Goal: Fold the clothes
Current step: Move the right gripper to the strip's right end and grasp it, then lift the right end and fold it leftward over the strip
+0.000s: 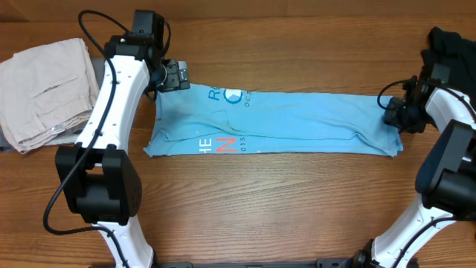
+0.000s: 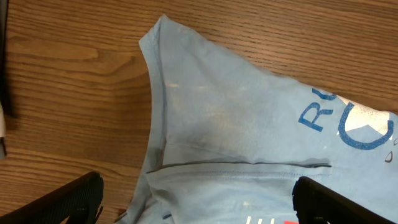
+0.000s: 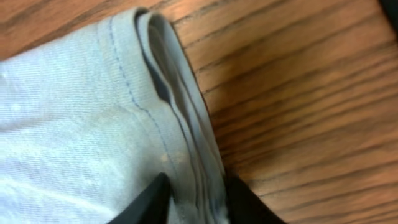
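The shirt (image 1: 297, 119), folded into a long strip, lies across the middle of the table (image 1: 260, 208) from 9 to 3 o'clock. The left gripper (image 1: 175, 75) hangs over its 10 o'clock corner, fingers (image 2: 68, 202) spread wide. The right gripper (image 1: 393, 115) is closing on the hem at the 3 o'clock end. Folded trousers (image 1: 44, 89) lie at 9 o'clock.

All we get for a room is a brown wood-grain table (image 1: 282, 201) filling every view. We see folded beige trousers (image 1: 48, 89) at its left edge and a dark cloth (image 1: 454, 41) in the far right corner. Lighting's even, shadows soft.
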Controlling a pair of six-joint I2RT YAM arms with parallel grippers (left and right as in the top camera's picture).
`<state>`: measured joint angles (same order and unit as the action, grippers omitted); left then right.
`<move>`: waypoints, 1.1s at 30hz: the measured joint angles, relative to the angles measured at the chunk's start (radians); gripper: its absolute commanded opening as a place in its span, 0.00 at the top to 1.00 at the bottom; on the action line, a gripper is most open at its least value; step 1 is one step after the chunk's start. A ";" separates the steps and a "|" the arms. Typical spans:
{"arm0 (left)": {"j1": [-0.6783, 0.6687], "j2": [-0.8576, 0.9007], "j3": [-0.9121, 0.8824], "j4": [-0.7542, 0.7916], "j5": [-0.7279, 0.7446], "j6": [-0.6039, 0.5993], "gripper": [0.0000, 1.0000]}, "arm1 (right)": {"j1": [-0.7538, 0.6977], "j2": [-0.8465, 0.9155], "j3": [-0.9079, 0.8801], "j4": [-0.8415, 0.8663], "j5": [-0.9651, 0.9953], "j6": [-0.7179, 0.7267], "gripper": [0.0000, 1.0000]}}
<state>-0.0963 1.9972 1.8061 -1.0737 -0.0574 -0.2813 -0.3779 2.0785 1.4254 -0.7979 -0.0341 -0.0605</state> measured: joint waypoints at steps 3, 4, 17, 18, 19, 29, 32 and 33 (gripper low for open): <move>0.000 0.000 0.000 0.000 0.000 0.000 0.00 | 0.001 0.000 -0.001 0.000 -0.014 0.001 0.89; 0.000 0.000 0.000 0.000 0.000 0.000 0.00 | 0.002 0.000 -0.001 0.001 -0.017 0.001 0.93; 0.000 0.000 0.000 0.000 0.000 0.000 0.00 | -0.028 -0.001 0.014 -0.031 -0.009 0.004 0.96; 0.000 0.000 0.000 0.000 0.000 0.000 0.00 | -0.040 0.000 0.020 -0.044 -0.006 0.004 0.96; 0.000 0.000 0.000 0.000 0.000 0.000 0.00 | -0.055 0.004 0.032 -0.062 -0.002 0.004 0.96; 0.000 0.000 0.000 0.000 0.000 0.000 0.00 | -0.139 0.016 0.235 -0.217 0.025 -0.019 0.96; 0.000 0.000 0.000 0.000 0.000 0.000 0.00 | -0.121 0.018 0.334 -0.329 0.007 -0.025 0.96; 0.000 0.000 0.000 0.000 0.000 0.000 0.00 | -0.111 0.019 0.374 -0.375 -0.005 -0.026 0.96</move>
<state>-0.0963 1.9972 1.8061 -1.0737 -0.0574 -0.2817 -0.4889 2.0975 1.7992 -1.1725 -0.0395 -0.0864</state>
